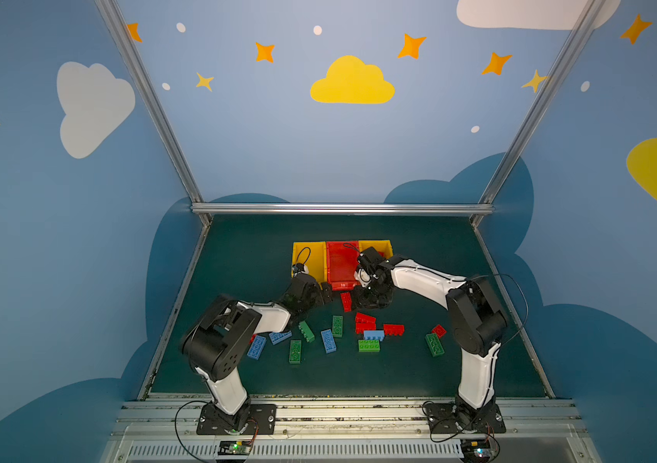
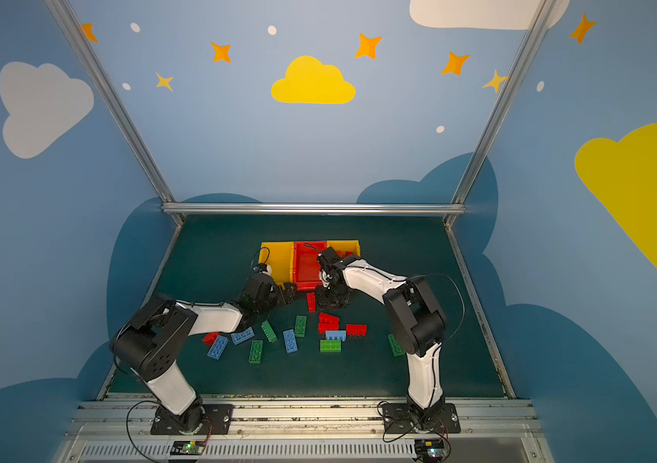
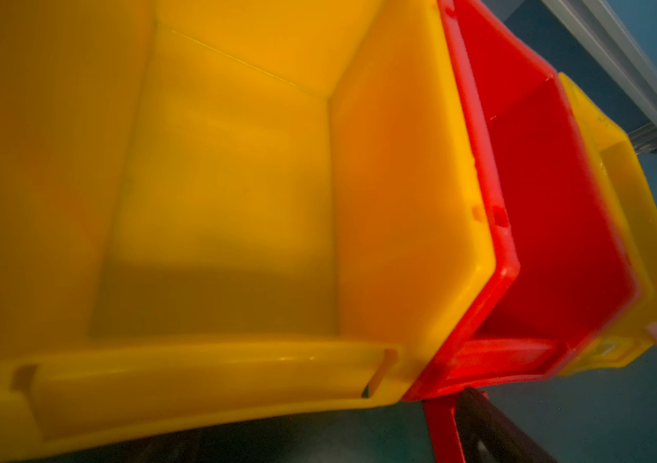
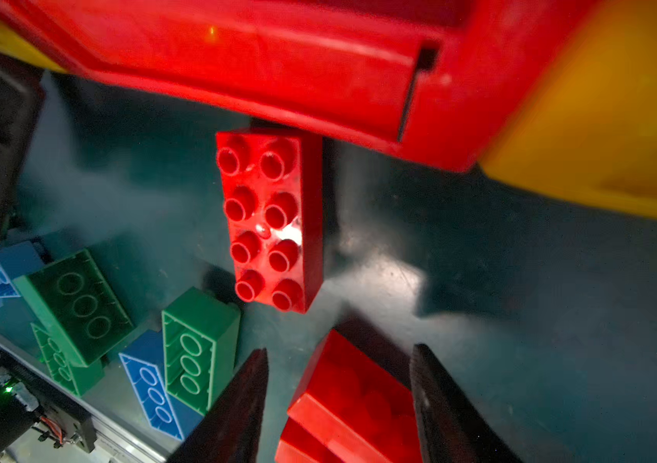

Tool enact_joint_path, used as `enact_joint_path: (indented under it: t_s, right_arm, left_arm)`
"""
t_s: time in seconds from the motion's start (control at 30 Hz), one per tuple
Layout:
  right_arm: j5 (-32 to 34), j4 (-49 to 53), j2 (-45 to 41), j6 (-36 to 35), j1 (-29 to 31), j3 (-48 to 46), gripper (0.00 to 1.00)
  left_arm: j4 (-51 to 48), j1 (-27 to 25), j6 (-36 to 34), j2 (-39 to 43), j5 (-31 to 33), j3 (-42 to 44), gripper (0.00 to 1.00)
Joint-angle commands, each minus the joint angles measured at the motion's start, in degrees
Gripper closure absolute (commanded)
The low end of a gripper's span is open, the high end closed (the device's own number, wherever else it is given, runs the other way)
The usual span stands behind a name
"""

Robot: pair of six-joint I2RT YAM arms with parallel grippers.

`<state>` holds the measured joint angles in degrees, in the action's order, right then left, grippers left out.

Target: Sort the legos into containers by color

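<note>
- Red lego (image 4: pixel 271 220) seen lying studs up on tabletop (image 1: pixel 419 373), one end just in front of red bin (image 1: pixel 342 260).
- Right end effector (image 4: pixel 339 348) held over red pile (image 4: pixel 343 405), farther out from red bin. Fingers spread, nothing pinched.
- Left end effector (image 1: pixel 327 292) placed by front left corner of red bin. Fingers spread wide, nothing pinched.
- Yellow bins (image 1: pixel 309 256) joined to both sides of red bin.
- Green legos (image 1: pixel 337 325) and blue legos (image 1: pixel 328 340) scattered on tabletop in front of red bin.

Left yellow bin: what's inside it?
Nothing visible. The left wrist view shows the left yellow bin with bare floor and walls; only a strip behind its front lip is hidden. In a top view the left arm covers its near corner.
</note>
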<state>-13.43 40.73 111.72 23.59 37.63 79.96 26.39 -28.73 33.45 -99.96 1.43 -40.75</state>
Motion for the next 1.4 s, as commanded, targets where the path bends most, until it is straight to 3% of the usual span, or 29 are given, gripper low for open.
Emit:
enact_joint_path:
  t_s: [0.0,0.13,0.4,0.63,0.83,1.03,1.37]
  right_arm:
    - [2.70,0.30,-3.15,1.08,-0.17,-1.08,0.43]
    - [3.84,1.46,-5.00,0.96,-0.25,-2.05,0.42]
    - [6.87,2.68,-10.11,0.98,-0.27,-7.62,0.37]
    - [12.29,4.25,-14.36,1.58,-0.94,-10.65,0.27]
    - [17.38,5.68,-19.10,2.74,-4.78,-15.88,0.26]
    - [15.73,5.55,-22.98,2.89,-6.69,-20.25,0.26]
    - [14.65,5.23,-20.80,7.96,-3.90,-20.23,0.21]
  left_arm:
    - [0.00,1.70,-1.11,-2.32,-3.53,-3.40,0.02]
    - [-2.71,2.54,-1.94,-3.94,-7.87,-7.39,0.03]
    - [-2.20,2.45,-1.82,2.52,-10.40,-3.68,0.02]
    - [-6.46,-0.44,-3.59,14.40,-7.06,2.26,0.00]
    - [-12.47,-5.69,-8.11,23.45,-3.74,5.72,0.00]
    - [-14.53,-9.29,-9.16,30.75,-1.46,10.46,0.00]
    - [-16.44,-10.30,-8.31,36.92,0.06,15.01,0.00]
